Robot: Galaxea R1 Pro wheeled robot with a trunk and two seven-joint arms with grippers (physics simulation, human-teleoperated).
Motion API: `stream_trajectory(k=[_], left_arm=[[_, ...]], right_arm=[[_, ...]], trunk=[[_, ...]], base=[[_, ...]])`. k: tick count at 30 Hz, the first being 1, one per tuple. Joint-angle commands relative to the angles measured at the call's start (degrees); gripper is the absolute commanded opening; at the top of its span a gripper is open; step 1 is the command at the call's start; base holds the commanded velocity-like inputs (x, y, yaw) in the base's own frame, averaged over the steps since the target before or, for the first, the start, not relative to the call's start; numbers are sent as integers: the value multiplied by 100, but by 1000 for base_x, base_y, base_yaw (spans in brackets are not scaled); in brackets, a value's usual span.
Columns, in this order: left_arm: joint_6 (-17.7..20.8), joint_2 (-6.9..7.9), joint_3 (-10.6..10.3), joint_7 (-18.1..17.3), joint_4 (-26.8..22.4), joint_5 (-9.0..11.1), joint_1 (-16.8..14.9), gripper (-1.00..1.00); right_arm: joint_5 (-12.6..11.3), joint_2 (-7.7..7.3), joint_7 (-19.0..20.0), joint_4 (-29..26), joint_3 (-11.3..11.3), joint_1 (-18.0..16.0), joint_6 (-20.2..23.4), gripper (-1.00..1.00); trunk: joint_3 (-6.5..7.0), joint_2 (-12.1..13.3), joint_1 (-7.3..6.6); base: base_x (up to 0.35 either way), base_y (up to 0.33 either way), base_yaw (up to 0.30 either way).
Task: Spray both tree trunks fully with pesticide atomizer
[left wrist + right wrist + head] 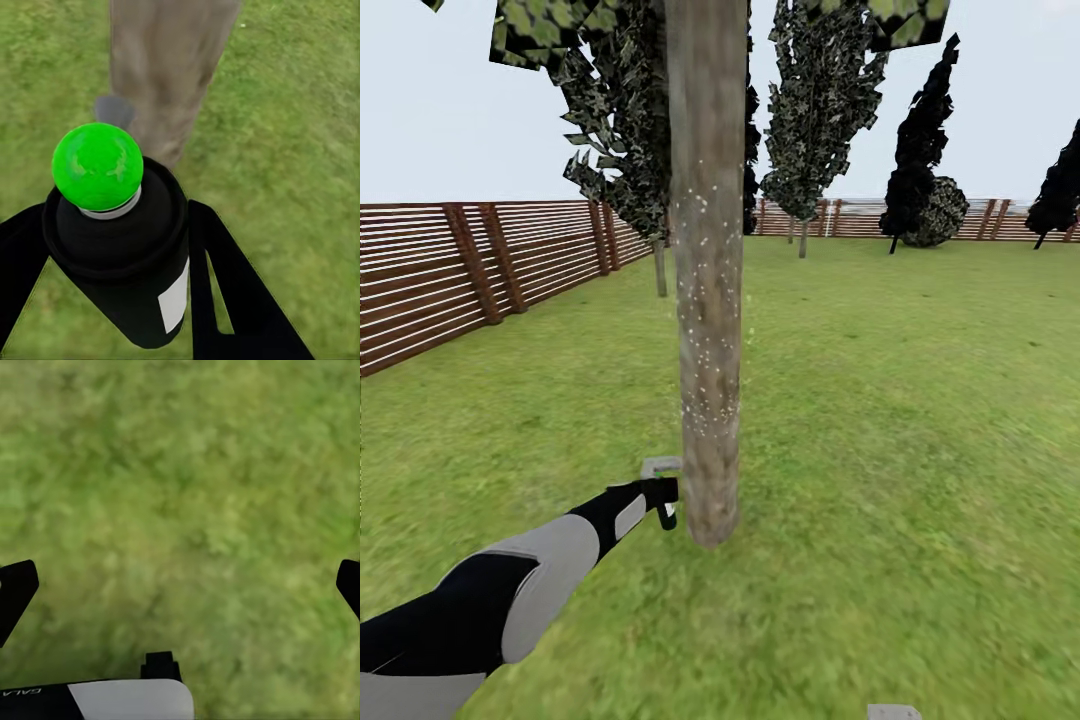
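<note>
Dark atomizer (127, 255) w/ green cap — held beside pale trunk (706, 300), apparently white-speckled — on lawn (920, 420).

Dark conifers (815, 110) (narrow, leafy) stand beside a round bush (938, 212).

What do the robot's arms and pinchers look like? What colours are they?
The left arm is black with smooth light grey panels, slimming toward the wrist. The left gripper has flat, black fingers, one with a slot cut through it. The right gripper has black fingertips, a white-and-black body and small white lettering.

Right tool (180, 585) with dark fingertips (15, 592) spread wide apart above blurred green lawn (187, 472).
</note>
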Motion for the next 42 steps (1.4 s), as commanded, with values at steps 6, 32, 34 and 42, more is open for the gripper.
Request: stream_trajectory(k=[6,32,34,42], left_arm=[[39,2,-35,-92,-4,58,7,-100],[60,0,-35,-347,-4,58,7,-100],[60,-2,-35,-347,-4,58,7,-100],[60,-7,-35,-348,-4,58,7,-100]], right_arm=[[-47,12,-16,2,49,-5,-13,100],[-47,44,-7,2,49,-1,-13,100],[-47,44,-7,2,49,0,-13,100],[-47,53,-5,2,49,-2,-13,100]], trunk=[[-8,-7,1],[-8,-7,1],[-8,-7,1],[-8,-7,1]], base=[[0,338,-71],[31,350,-175],[1,350,-90],[0,350,-257]])
